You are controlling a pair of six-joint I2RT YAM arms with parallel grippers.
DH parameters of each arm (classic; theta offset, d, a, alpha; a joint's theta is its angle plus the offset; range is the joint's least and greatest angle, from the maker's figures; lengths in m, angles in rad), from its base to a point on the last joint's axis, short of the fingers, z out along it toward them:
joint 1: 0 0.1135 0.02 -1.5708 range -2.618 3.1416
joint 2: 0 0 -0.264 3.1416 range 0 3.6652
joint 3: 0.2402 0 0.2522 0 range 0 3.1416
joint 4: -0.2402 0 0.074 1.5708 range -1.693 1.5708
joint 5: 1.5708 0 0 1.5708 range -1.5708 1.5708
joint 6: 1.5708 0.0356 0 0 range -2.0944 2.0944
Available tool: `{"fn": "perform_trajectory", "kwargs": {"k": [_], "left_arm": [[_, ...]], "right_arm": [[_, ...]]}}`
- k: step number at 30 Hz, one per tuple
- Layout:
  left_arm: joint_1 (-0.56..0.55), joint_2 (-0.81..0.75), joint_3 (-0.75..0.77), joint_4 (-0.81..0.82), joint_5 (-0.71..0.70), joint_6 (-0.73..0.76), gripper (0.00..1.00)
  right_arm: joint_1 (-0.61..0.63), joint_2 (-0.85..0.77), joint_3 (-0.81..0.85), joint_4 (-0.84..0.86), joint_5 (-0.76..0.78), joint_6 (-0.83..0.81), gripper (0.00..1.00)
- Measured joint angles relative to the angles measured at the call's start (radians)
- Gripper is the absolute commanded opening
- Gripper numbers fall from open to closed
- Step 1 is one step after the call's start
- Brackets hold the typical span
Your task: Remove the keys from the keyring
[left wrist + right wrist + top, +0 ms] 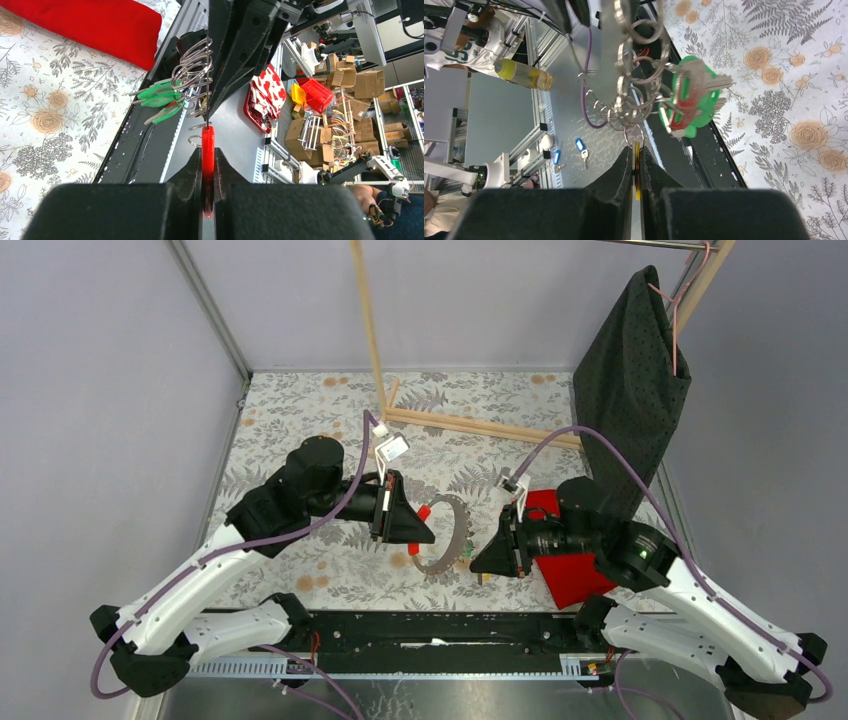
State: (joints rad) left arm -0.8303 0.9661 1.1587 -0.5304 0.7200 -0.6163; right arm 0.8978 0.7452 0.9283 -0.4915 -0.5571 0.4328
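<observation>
Left gripper pinches the keyring's red grip, right gripper a yellow key; a crooked pull may slip either grip.

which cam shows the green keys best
Right wrist: the green keys hang large and close, heads and blades clear. Left wrist shows them smaller, fanned out. Top external is too distant; only the keyring reads there.

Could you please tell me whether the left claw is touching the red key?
Not touching. The left wrist view shows the left claw shut on the keyring's red grip, its fingers pressing both flat sides.
</observation>
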Motion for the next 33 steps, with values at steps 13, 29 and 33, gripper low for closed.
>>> {"fn": "perform_trajectory", "kwargs": {"k": [13,29,33], "left_arm": [[0.000,-0.027,-0.060,-0.015,-0.026,0.036,0.00],[-0.007,-0.027,-0.073,-0.025,-0.056,0.055,0.00],[-0.008,-0.028,-0.074,-0.038,-0.079,0.067,0.00]], "right_arm": [[0.000,0.037,0.000,-0.002,0.026,0.047,0.00],[0.000,0.037,0.000,-0.021,0.025,0.055,0.00],[0.000,0.037,0.000,-0.026,0.025,0.055,0.00]]}}
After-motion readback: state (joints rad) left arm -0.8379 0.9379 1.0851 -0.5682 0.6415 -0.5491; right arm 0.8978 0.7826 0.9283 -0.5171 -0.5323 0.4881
